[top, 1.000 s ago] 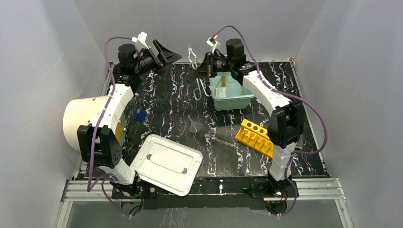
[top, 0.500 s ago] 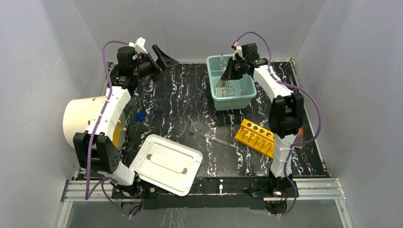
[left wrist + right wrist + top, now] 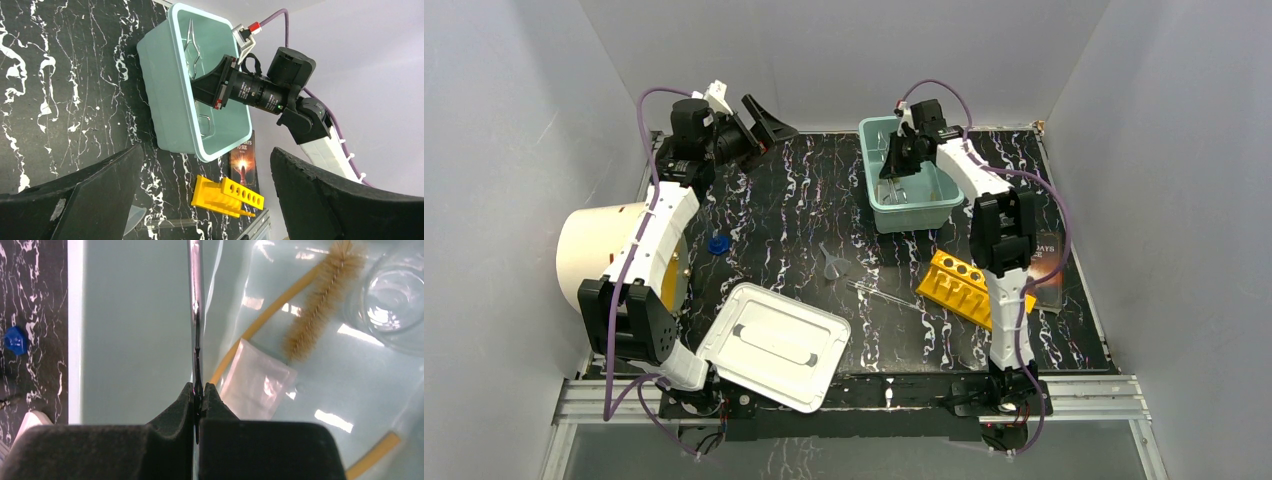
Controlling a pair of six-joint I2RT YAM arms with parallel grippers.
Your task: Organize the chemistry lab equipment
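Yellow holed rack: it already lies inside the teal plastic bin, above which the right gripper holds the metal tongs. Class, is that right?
No. The yellow holed rack lies outside the teal plastic bin, on the black marbled table nearer the arms, as the top external view shows. The right gripper does hold the metal tongs above the bin.
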